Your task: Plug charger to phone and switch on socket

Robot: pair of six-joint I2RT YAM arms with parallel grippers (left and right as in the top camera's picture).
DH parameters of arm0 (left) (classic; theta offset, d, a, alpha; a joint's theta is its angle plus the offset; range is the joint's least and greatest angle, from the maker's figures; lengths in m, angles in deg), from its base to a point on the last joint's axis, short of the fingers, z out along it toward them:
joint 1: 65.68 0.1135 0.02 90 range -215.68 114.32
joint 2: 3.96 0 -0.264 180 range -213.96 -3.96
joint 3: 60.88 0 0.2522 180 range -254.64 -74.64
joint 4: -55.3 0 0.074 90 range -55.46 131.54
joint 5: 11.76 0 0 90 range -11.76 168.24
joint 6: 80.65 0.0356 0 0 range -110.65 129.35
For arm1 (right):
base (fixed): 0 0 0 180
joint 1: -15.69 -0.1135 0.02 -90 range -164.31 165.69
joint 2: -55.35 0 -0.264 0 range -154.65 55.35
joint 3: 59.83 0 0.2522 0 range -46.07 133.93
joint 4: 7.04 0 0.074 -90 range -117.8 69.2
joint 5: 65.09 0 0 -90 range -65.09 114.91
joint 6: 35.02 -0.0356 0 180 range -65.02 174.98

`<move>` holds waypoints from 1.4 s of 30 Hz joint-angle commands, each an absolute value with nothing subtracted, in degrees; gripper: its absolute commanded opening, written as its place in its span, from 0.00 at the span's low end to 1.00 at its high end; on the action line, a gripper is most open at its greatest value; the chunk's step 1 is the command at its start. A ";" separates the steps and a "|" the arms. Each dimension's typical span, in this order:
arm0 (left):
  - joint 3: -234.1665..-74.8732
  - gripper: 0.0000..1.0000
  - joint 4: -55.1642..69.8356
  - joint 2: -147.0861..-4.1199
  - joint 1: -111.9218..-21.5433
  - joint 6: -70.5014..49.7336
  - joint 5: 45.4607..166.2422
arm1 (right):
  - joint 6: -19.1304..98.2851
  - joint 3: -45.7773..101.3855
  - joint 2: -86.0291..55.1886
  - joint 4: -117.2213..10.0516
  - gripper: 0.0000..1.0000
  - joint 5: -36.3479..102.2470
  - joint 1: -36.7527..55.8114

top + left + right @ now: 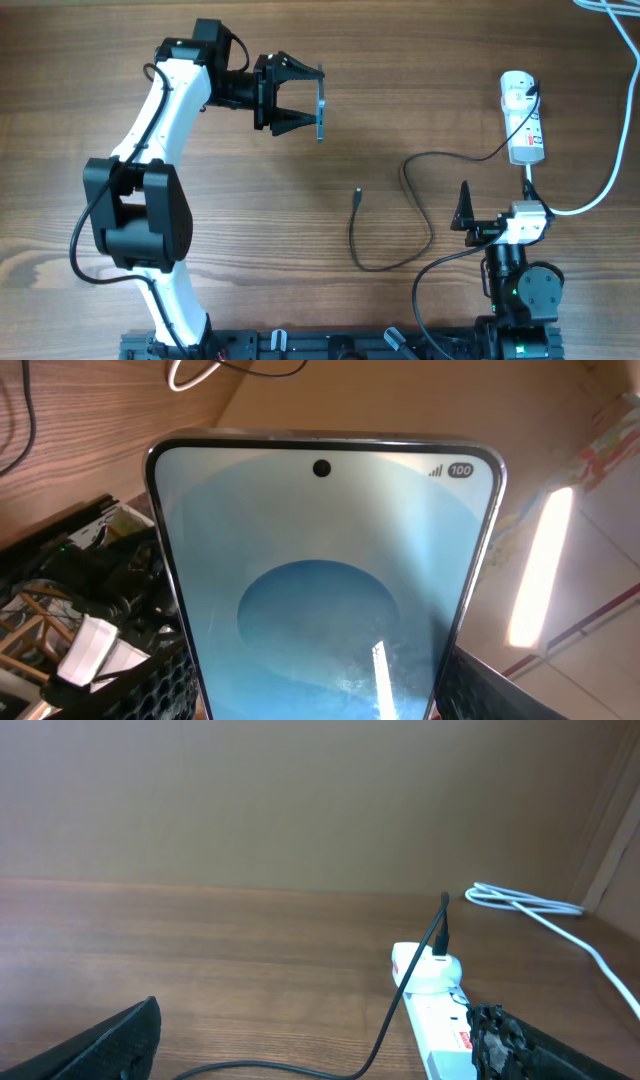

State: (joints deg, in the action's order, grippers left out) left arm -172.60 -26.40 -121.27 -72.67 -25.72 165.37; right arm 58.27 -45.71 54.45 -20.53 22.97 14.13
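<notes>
My left gripper (312, 100) is shut on the phone (321, 110) and holds it on edge above the table at the upper middle. In the left wrist view the phone's cyan screen (320, 580) fills the frame between my fingers (325, 705). The charger's thin black cable (428, 235) loops across the table; its plug tip (357, 195) lies loose at the centre, and its other end is plugged into the socket (523, 118) at the right. My right gripper (497, 208) is open and empty just below the socket (445, 1015).
A thick white cord (610, 180) runs from the socket's near end up to the top right corner; it also shows in the right wrist view (530, 910). The robot bases and their cables stand along the front edge.
</notes>
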 commanded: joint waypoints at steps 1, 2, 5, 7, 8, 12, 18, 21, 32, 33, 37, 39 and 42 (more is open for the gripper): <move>-172.64 0.74 -26.47 -119.11 -72.14 -26.04 168.60 | 57.81 -45.78 54.77 -20.33 1.00 23.43 14.44; -172.64 0.74 -26.47 -119.11 -72.14 -26.07 168.60 | 57.83 -45.78 54.77 -20.33 1.00 23.43 14.44; -172.64 0.75 -26.47 -119.11 -72.14 -26.04 168.60 | 57.83 -45.78 54.77 -20.33 1.00 23.43 14.44; -172.64 0.74 -26.47 -119.11 -72.14 -26.04 168.60 | 57.83 -45.78 54.77 -20.33 1.00 23.43 14.44; -172.64 0.74 -26.47 -119.11 -72.14 -26.04 168.60 | 57.83 -45.78 54.77 -20.33 1.00 23.43 14.44; -172.64 0.74 -26.49 -119.11 -72.16 -26.04 168.60 | 57.83 -45.78 54.77 -20.33 1.00 23.43 14.44; -172.64 0.74 -26.47 -119.11 -72.16 -26.04 168.58 | 57.83 -45.78 54.77 -20.33 1.00 23.43 14.44; -172.64 0.75 -26.47 -119.11 -72.14 -26.04 168.58 | 57.83 -45.78 54.77 -20.33 1.00 23.43 14.44; -172.64 0.75 -26.47 -119.11 -72.14 -26.07 168.60 | 57.83 -45.78 54.77 -20.33 1.00 23.43 14.44; -172.64 0.75 -26.47 -119.11 -72.14 -26.07 168.60 | 57.83 -45.78 54.77 -20.33 1.00 23.43 14.44; -172.64 0.75 -26.47 -119.11 -72.14 -26.04 168.60 | 57.83 -45.78 54.77 -20.33 1.00 23.43 14.44; -172.64 0.75 -26.47 -119.11 -72.14 -26.04 168.60 | 57.11 -45.78 54.77 -20.26 1.00 24.09 14.44; -172.64 0.75 -26.47 -119.11 -72.14 -26.04 168.60 | 39.03 -45.78 54.77 -19.76 1.00 37.55 14.44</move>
State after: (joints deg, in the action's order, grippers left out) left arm -172.60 -26.40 -121.27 -72.67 -25.72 165.37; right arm 54.31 -45.71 54.45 -20.53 26.34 14.15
